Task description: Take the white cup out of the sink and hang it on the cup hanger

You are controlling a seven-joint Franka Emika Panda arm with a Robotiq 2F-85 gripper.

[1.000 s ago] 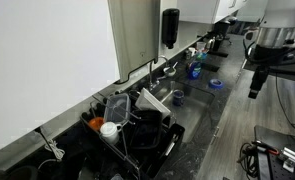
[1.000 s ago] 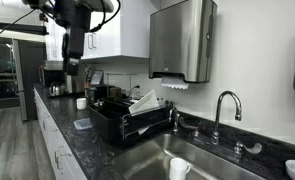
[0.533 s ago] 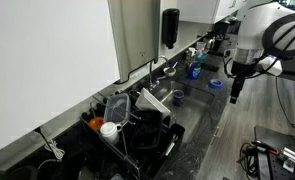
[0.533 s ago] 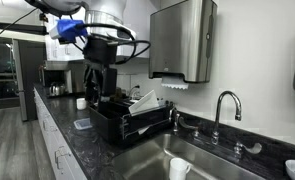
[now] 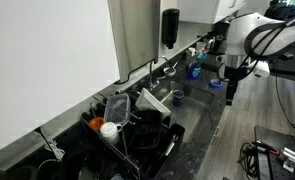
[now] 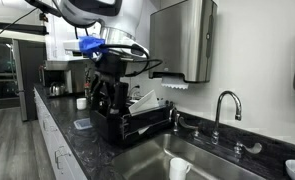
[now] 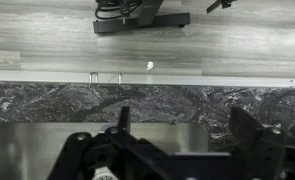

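The white cup (image 6: 179,168) stands in the steel sink (image 6: 212,165), near its front end; it also shows in an exterior view (image 5: 177,97). The black dish rack (image 6: 137,122) stands on the counter beside the sink, with white plate-like pieces in it, and shows in the opposite exterior view too (image 5: 127,128). My gripper (image 6: 107,102) hangs fingers down over the counter's front edge beside the sink, well apart from the cup. In the wrist view my gripper (image 7: 185,128) is open and empty above the sink's rim (image 7: 47,145).
A faucet (image 6: 223,108) stands at the sink's back rim. A paper dispenser (image 6: 182,40) hangs on the wall above. A blue bottle (image 5: 195,70) and a blue ring (image 5: 215,85) lie farther along the counter. A wood floor (image 7: 187,40) lies beyond the counter's edge.
My arm has swung in along the counter toward the rack and sink and dropped lower. The fingers stay open. The cup has not moved.
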